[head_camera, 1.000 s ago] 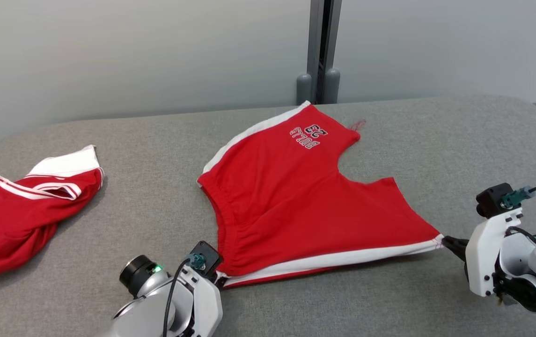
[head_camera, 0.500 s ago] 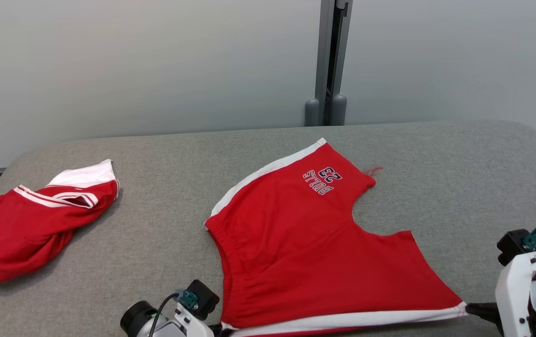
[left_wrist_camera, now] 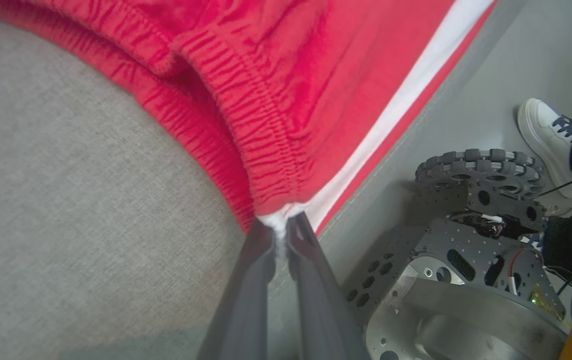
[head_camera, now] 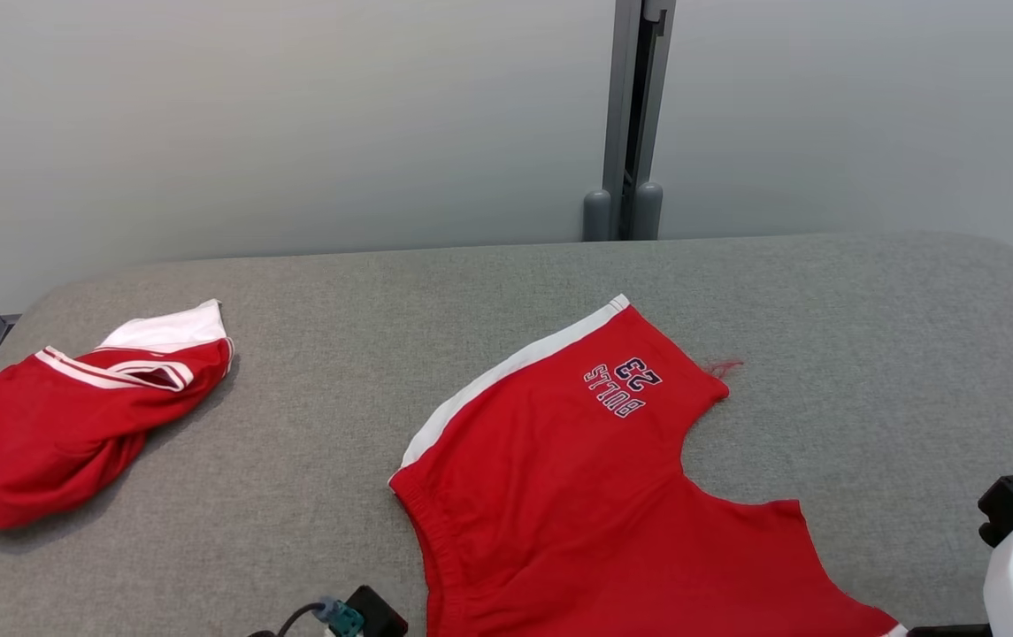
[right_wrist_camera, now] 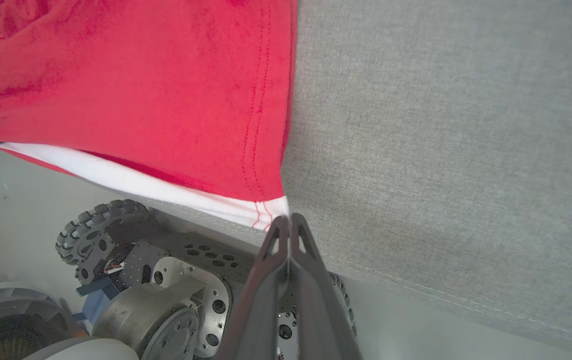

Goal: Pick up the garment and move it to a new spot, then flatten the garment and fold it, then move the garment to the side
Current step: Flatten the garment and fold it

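While both jaws stay clamped on its corners, garment [head_camera: 577,513] drawn closer — well short of the table's [head_camera: 824,301] far edge.

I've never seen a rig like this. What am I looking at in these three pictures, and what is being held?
This is a wheeled robot with two arms, each ending in a two-fingered gripper. The wide picture comes from a camera on its head, looking down at a grey padded table. On it lies a red garment, shaped like shorts, with a white side stripe and "BULLS 23" lettering. A second red-and-white garment lies crumpled at the robot's left. The other two pictures come from cameras on the wrists, looking along the fingers. The left gripper is shut on the garment's white corner by the elastic waistband; the right gripper is shut on a white corner at a hem. Past the table edge are the robot's wheeled base and a person's white shoe.
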`<state>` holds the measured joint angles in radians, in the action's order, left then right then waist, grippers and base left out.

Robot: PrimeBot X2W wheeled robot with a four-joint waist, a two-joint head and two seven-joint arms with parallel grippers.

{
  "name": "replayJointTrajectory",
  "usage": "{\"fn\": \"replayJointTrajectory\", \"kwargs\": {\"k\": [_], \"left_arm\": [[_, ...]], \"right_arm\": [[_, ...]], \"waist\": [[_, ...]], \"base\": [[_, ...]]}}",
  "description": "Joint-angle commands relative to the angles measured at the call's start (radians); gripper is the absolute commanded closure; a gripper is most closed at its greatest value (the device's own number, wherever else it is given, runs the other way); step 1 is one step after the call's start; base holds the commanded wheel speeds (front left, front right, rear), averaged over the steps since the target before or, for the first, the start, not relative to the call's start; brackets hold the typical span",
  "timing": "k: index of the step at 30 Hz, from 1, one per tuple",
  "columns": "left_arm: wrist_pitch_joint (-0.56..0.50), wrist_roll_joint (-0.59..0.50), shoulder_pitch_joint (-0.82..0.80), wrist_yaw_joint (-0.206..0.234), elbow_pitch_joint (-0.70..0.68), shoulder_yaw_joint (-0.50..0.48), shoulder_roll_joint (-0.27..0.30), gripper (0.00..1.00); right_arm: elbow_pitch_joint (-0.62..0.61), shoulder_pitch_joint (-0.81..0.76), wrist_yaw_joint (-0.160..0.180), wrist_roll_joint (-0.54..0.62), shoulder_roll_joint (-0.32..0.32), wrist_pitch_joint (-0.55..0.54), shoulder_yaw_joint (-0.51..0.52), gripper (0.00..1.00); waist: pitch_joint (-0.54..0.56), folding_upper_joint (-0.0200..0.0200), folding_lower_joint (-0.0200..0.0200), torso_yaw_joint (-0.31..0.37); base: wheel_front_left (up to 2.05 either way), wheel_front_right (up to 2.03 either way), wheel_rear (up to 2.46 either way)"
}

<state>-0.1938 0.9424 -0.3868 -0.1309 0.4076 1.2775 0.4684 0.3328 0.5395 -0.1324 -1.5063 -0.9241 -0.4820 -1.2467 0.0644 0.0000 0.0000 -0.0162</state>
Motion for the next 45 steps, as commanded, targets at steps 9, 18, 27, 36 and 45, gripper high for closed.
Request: {"fn": "replayJointTrajectory", "kwargs": {"k": [9, 18, 27, 36, 45], "left_arm": [[0.031, 0.118, -0.021, 0.007, -0.079, -0.102, 0.029, 1.0], [-0.053, 0.3, -0.063, -0.001, -0.196, -0.151, 0.051, 1.0], [-0.152, 0.52, -0.154, -0.002, -0.287, -0.208, 0.061, 1.0], [-0.141, 0.625, -0.27, -0.002, -0.2, -0.316, 0.002, 1.0], [-0.047, 0.607, -0.317, -0.002, -0.093, -0.356, -0.082, 1.0]], "right_arm": [[-0.024, 0.048, 0.002, 0.023, 0.027, 0.126, 0.072, 1.0], [-0.013, 0.147, 0.002, 0.073, 0.041, 0.211, 0.129, 1.0], [0.037, 0.291, 0.002, 0.153, 0.08, 0.253, 0.148, 1.0], [0.127, 0.465, 0.002, 0.209, 0.167, 0.287, 0.125, 1.0], [0.251, 0.585, 0.002, 0.259, 0.221, 0.377, 0.072, 1.0]], "waist": [[-0.03, 0.0, 0.0, -0.022], [-0.074, 0.0, 0.0, -0.066], [-0.159, 0.0, 0.0, -0.099], [-0.268, 0.0, 0.0, -0.126], [-0.349, 0.0, 0.0, -0.17]], "base": [[0.0, 0.0, 0.0], [0.0, 0.0, 0.0], [0.0, 0.0, 0.0], [0.0, 0.0, 0.0], [0.0, 0.0, 0.0]]}}
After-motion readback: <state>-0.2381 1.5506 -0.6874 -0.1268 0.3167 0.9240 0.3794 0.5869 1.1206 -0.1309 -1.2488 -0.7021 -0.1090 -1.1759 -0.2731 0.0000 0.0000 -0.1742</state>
